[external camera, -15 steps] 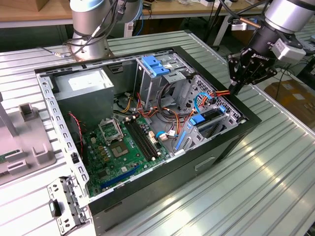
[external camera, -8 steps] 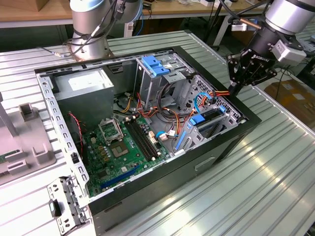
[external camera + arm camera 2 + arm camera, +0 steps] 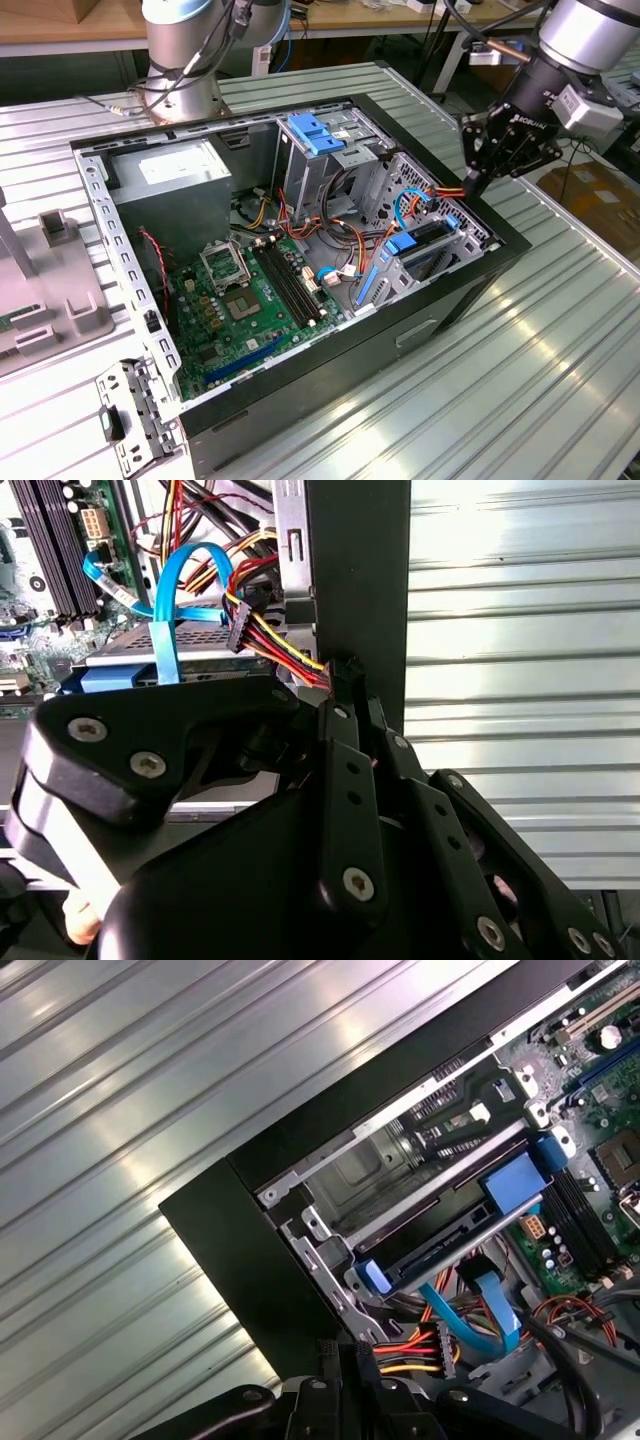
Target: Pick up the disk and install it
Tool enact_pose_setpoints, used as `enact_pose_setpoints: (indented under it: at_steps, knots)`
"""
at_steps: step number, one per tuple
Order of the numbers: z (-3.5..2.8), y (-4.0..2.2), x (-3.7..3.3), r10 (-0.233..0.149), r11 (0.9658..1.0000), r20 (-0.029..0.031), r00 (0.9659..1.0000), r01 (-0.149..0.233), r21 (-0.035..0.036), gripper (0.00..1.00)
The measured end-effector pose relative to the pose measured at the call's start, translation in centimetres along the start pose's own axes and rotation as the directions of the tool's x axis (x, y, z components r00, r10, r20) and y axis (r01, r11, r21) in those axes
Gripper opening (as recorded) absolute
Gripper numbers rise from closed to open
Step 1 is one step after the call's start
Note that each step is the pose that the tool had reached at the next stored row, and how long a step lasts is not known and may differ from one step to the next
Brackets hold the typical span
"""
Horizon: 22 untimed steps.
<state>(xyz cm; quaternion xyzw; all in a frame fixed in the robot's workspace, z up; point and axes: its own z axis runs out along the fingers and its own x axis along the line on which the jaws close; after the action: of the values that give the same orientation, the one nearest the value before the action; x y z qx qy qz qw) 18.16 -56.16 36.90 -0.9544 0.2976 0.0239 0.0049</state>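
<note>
The disk (image 3: 428,240) stands on edge in the drive bay at the open computer case's end on the exterior view's right, with blue rails along its sides. Its edge shows in the first wrist view (image 3: 440,1245). My gripper (image 3: 477,186) hovers over the case's black rim just beside that bay. Its fingers (image 3: 345,715) are shut on a bundle of red, yellow and black power wires (image 3: 285,645) whose black connector (image 3: 446,1345) hangs free near the disk. A light blue data cable (image 3: 165,600) loops over the disk.
The case (image 3: 455,300) lies on its side on a ribbed metal table (image 3: 560,370). Inside are the motherboard (image 3: 245,300), a grey power supply box (image 3: 170,190) and an upright drive cage with a blue latch (image 3: 315,135). A grey fixture (image 3: 50,300) stands at the exterior view's left.
</note>
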Motion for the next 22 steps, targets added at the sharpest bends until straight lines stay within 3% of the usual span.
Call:
enact_pose_setpoints:
  at_steps: [13,22]
  knots:
    - [0.04,1.83,-0.50,0.000,1.0000,0.0046,1.0000,0.000,0.0066,0.17]
    - [0.13,3.16,-1.60,0.000,0.9999,0.0069,1.0000,0.000,0.0100,0.17]
